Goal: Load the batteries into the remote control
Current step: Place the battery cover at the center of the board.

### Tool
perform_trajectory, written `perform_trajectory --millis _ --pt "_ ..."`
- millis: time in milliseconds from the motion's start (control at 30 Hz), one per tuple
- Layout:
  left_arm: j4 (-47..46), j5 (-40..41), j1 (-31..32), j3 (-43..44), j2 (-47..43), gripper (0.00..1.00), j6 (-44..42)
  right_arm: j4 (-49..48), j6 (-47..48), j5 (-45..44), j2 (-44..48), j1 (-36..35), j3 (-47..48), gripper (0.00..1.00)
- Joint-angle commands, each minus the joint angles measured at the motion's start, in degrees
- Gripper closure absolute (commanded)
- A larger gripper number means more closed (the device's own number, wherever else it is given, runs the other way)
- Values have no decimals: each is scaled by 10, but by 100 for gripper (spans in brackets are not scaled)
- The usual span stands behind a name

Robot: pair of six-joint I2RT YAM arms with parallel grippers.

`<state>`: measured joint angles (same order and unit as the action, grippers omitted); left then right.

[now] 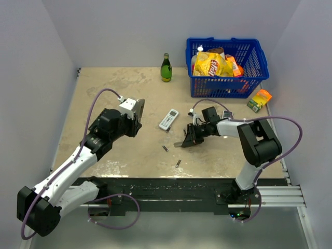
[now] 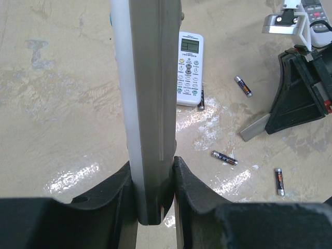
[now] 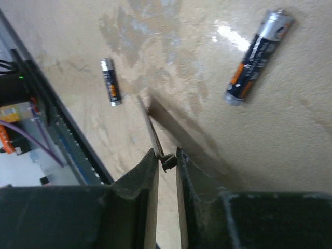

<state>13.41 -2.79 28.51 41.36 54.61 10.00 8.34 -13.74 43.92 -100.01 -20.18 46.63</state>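
Note:
My left gripper [image 1: 133, 122] [image 2: 153, 167] is shut on the remote control [image 1: 134, 109] [image 2: 150, 93] and holds it on edge above the table, grey back toward the wrist camera. My right gripper [image 1: 188, 139] [image 3: 167, 156] is shut on the clip end of a thin grey cover plate [image 2: 254, 128] [image 3: 149, 124] whose far end rests on the table. Several batteries lie loose on the table: one [image 1: 165, 148] [image 2: 224, 157] [image 3: 257, 57], another [image 1: 178, 163] [image 2: 279, 181] [image 3: 110, 82], and one [image 2: 243, 86] close to the right gripper.
A second white remote [image 1: 168, 119] [image 2: 190, 67] lies face up mid-table with a battery [image 2: 202, 98] against its edge. A third remote [image 2: 317, 9] lies by the right arm. A green bottle [image 1: 166, 68], a blue basket [image 1: 259, 65] of snacks and a small carton [image 1: 259, 100] stand at the back.

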Motion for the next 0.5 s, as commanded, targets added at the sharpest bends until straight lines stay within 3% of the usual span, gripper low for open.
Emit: perform_trajectory --millis 0,67,100,233,367,467 --pt "-15 -8 -3 19 -4 100 8 4 1 -77 -22 2 10 71" --pt "-16 -9 -3 19 -4 100 8 7 0 -92 -18 5 10 62" --pt "-16 -10 -3 19 -3 100 8 12 0 -99 -16 6 10 51" --pt "-16 -13 -3 19 -3 100 8 33 1 -139 16 9 15 31" --pt "-16 -12 -3 19 -4 100 8 63 3 -217 54 9 26 3" --pt "-16 -11 -3 19 -6 100 8 81 3 -261 91 9 29 2"
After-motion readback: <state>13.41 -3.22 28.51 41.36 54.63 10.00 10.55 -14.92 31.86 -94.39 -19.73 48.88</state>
